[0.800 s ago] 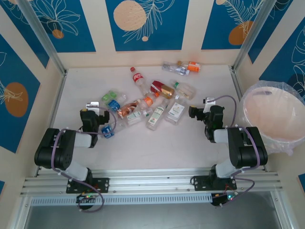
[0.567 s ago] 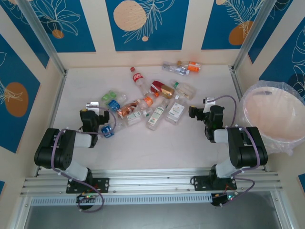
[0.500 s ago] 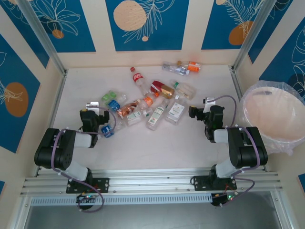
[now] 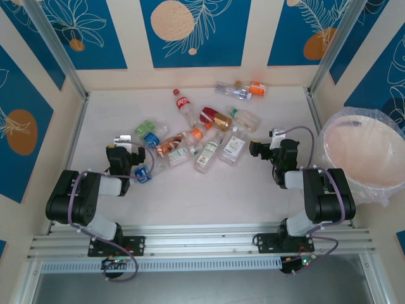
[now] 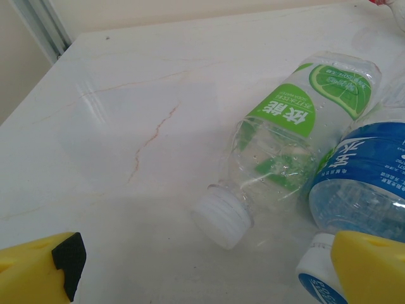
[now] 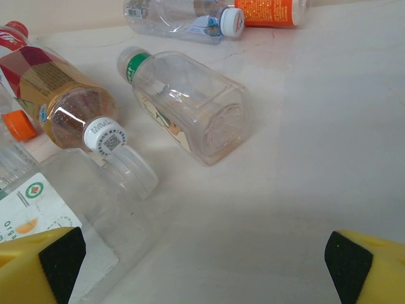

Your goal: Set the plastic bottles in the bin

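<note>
Tabletop (image 4: 190, 196) scene barely altered: bottles (image 4: 207, 154) untouched, bin (image 4: 361, 155) apparently unfilled, left gripper (image 4: 143, 166) and right gripper (image 4: 252, 150) held wide open, nothing gripped

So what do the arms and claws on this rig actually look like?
The left arm and right arm are black with bulky rounded joints and pale grey links. A lilac cable loops along each. The left claw and right claw have yellow fingers with black pads.
</note>
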Controlling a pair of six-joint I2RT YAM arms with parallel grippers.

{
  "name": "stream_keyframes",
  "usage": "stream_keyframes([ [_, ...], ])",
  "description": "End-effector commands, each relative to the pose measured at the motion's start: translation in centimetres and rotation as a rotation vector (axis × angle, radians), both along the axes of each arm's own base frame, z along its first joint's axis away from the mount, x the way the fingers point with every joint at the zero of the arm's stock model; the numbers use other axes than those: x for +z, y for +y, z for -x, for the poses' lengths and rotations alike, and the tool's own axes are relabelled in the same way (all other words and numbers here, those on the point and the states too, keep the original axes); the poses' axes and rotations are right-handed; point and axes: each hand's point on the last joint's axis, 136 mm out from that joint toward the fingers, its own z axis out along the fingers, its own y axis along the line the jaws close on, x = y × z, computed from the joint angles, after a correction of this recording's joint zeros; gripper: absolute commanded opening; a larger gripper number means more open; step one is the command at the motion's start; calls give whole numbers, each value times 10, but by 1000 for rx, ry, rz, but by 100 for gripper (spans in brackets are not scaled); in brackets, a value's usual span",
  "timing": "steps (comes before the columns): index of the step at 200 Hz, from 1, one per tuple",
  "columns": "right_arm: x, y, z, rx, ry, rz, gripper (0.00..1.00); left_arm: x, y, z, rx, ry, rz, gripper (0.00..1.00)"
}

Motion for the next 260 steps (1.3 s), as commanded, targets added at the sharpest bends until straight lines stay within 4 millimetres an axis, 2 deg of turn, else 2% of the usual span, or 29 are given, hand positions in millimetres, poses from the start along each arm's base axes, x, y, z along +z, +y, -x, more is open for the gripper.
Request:
stream_keyframes([
  [1,4,-2,-5,5,-7,-3,99,7,3,-3,15,-23,5,100],
  [38,6,-1,-4,-1,-3,11,99,9,2,-3,13,-26,3,100],
  [58,22,5,-4,19,-2,38,99,17,-4,-5,-26,-9,-6,100],
  [80,38,8,2,-18,-16,85,99,37,0,0,14,51,1,100],
  [96,56,10,2,-38,14,86,99,54,6,9,56,18,32,100],
  [114,75,16,2,-62,76,70,99,70,15,21,142,-26,123,100],
  [140,90,31,4,-112,179,-1,99,85,11,35,175,18,262,100],
  [154,87,46,7,-120,250,-97,99,92,4,42,162,34,352,100],
  [171,72,59,11,-165,358,-172,99,94,-6,48,146,57,444,100],
  [181,60,72,13,-159,418,-172,99,94,-8,51,152,77,478,100],
  [202,41,85,13,-207,494,-97,99,88,-15,54,127,131,489,100],
  [240,4,91,11,-332,606,-85,99,77,-13,58,142,154,487,100],
  [260,-11,102,6,-307,667,-80,99,75,-11,59,147,135,489,100],
])
